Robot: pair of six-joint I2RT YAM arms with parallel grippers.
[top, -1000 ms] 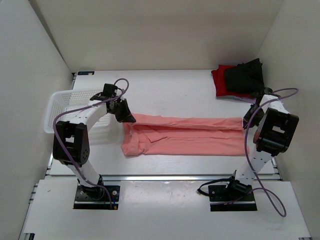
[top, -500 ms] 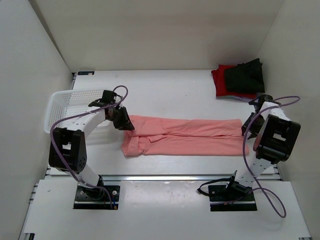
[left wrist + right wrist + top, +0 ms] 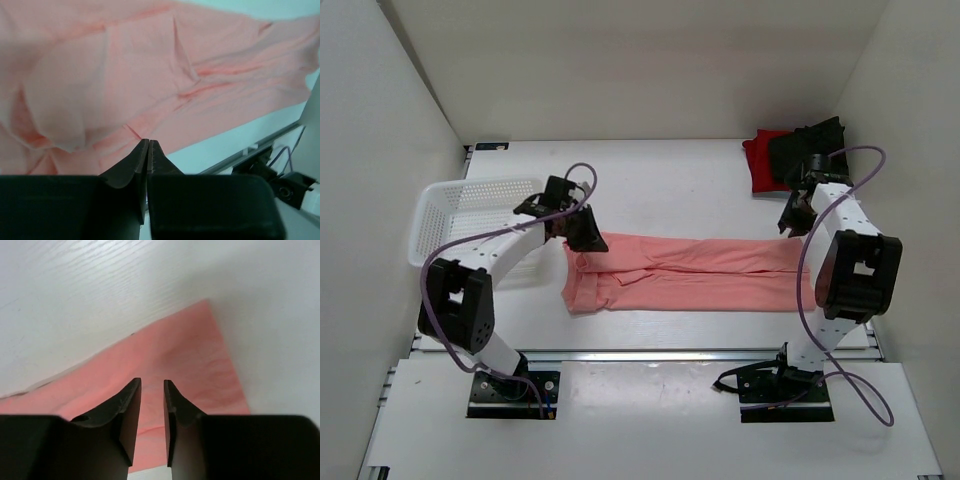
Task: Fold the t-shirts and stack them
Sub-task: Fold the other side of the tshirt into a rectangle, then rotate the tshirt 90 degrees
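On the white-walled table (image 3: 670, 180), the pink shirt (image 3: 700, 272) is laid across the centre as a long band; cross folds and stacking are judged outstanding. A red shirt (image 3: 757, 165) and a black shirt (image 3: 800, 150) are stacked at 1 o'clock. The left gripper (image 3: 148, 145) is closed and empty at the band's 9 o'clock end, the right gripper (image 3: 152, 381) parted and empty at 3 o'clock.

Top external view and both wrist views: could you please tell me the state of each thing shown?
salmon-pink t-shirt: folded into a long strip, lying flat, unheld.
red t-shirt: folded, under the black one.
black t-shirt: stacked on the red one.
basket: upright.
left claw: shut, holding nothing, above the pink cloth.
right claw: slightly open, holding nothing.
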